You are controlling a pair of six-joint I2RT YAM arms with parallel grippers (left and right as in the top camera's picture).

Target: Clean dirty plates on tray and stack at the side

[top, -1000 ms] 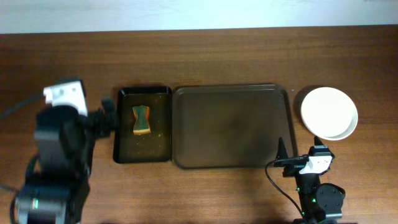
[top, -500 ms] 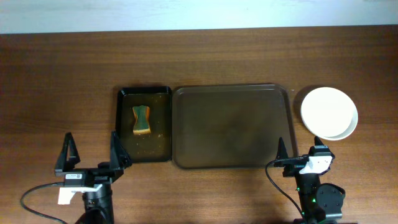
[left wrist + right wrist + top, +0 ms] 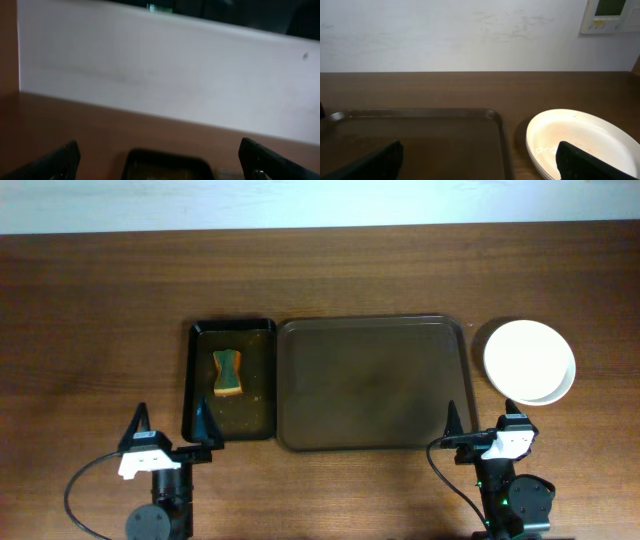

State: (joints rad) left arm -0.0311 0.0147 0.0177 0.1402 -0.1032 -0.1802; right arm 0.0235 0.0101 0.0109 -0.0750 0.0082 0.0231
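A large brown tray point(image 3: 372, 383) lies at the table's middle with nothing on it; it also shows in the right wrist view point(image 3: 420, 135). White plates point(image 3: 529, 361) are stacked to its right, also in the right wrist view point(image 3: 575, 140). A green and yellow sponge point(image 3: 227, 372) lies in a small black tray point(image 3: 229, 380), whose far rim shows dimly in the left wrist view point(image 3: 167, 162). My left gripper point(image 3: 170, 432) is open and empty near the front edge, in front of the black tray. My right gripper point(image 3: 480, 425) is open and empty in front of the brown tray's right corner.
A white wall runs behind the table's far edge. A wall panel point(image 3: 611, 15) hangs at the upper right in the right wrist view. Both arms sit low at the table's front edge.
The left arm has drawn back from beside the black tray to a low folded pose at the front edge, then shifted a little right. The right arm has not moved.
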